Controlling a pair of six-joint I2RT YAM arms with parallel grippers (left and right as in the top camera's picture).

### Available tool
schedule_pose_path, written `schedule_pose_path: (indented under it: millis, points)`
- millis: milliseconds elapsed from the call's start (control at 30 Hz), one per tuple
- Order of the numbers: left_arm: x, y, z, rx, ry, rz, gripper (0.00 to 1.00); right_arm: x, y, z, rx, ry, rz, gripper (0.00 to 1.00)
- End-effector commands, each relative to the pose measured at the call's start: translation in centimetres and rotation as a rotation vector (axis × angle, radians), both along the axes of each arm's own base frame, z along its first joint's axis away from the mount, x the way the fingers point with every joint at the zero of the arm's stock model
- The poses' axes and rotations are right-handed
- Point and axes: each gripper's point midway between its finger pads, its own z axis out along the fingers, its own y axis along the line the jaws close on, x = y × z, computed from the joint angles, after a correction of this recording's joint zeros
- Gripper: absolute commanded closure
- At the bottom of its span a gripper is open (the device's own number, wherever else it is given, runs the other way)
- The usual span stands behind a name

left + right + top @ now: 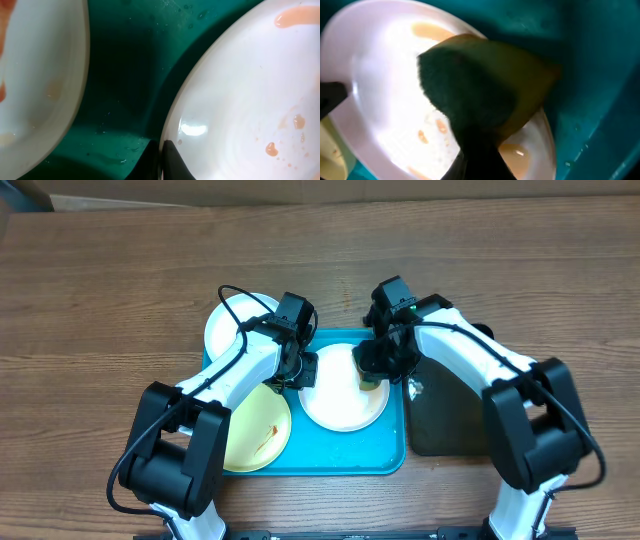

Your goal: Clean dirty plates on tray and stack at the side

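Though glossy, round plate (335, 406) under sponge (470, 85) tight in right fingers (475, 161); left fingers (175, 164) shut.

Smeared white plate (240, 100) at right, second plate (45, 75) at left, turquoise tray (130, 65) between

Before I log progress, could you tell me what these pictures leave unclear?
- Left hand: shut, but whether it holds the plate's rim unknown; overhead its wrist covers the fingers.
- White plate beneath the sponge: covered, blurred in right wrist view.
- Rear plate: overhead, partly under the left arm.
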Motion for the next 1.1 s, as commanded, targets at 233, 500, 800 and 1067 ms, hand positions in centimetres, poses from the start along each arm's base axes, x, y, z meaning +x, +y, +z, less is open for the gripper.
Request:
schedule_pose_path:
  millis: [233, 500, 800, 1067]
  points:
    - [-0.4, -0.2, -0.5, 0.005, 0.018, -0.010, 0.96, -0.9, 0.4, -1.6, 0.009, 0.091, -0.048, 0.96]
    - [-0.4, -0.2, -0.5, 0.005, 0.018, -0.010, 0.96, -3.9, 1.3, -0.6, 0.079, 0.241, -0.047, 0.96]
    - [-0.4, -0.2, -0.5, 0.005, 0.018, -0.010, 0.96, -4.7, 5.3, 5.9, 0.457, 0.313, 0.089, 0.96]
    - [-0.4, -0.2, -0.5, 0.005, 0.018, -0.010, 0.96, -2.2, 4.6, 11.0, 0.474, 0.191, 0.082, 0.96]
